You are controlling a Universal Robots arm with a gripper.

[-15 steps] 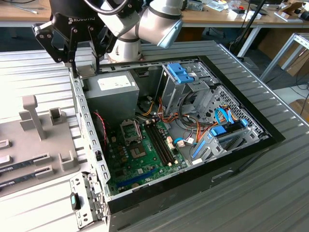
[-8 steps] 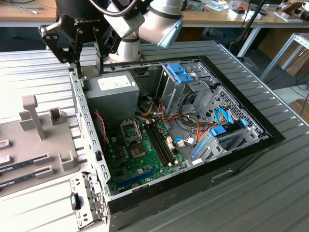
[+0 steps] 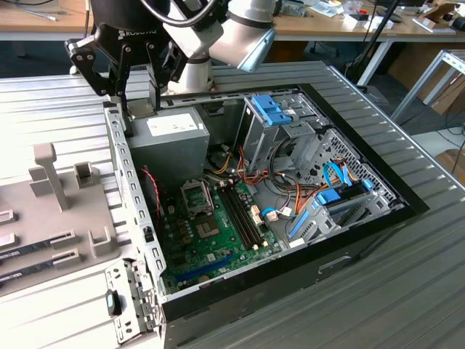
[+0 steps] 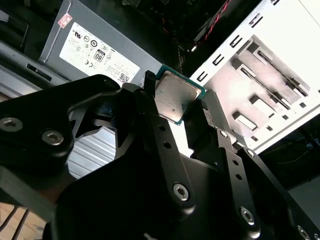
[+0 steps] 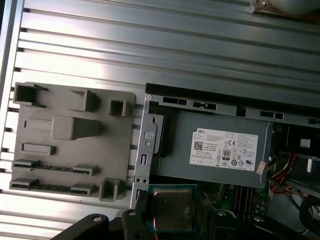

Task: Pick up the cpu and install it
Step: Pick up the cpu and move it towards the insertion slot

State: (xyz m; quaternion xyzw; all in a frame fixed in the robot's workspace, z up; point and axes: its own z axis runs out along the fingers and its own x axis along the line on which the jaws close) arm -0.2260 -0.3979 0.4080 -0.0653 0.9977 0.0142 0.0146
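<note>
The cpu (image 4: pixel 175 97), a small silvery square chip with a thin green rim, sits pinched between the black fingers of my gripper (image 4: pixel 176 100) in both wrist views, and the gripper is shut on it. In the first wrist view the cpu (image 5: pixel 172 209) hangs over the case's near wall beside the power supply (image 5: pixel 225 150). In the exterior view my gripper (image 3: pixel 138 100) hovers above the back corner of the open computer case on the exterior view's left. The silvery socket frame (image 3: pixel 196 195) lies lower on the green motherboard (image 3: pixel 211 236), apart from the gripper.
A grey fixture plate (image 3: pixel 58 211) with posts and slots lies on the exterior view's left of the case. Inside the case are the grey power supply (image 3: pixel 168 138), memory slots (image 3: pixel 240 211), bundled cables (image 3: pixel 290 196) and blue-tabbed drive cages (image 3: pixel 272 109). The case wall (image 3: pixel 127 196) stands upright.
</note>
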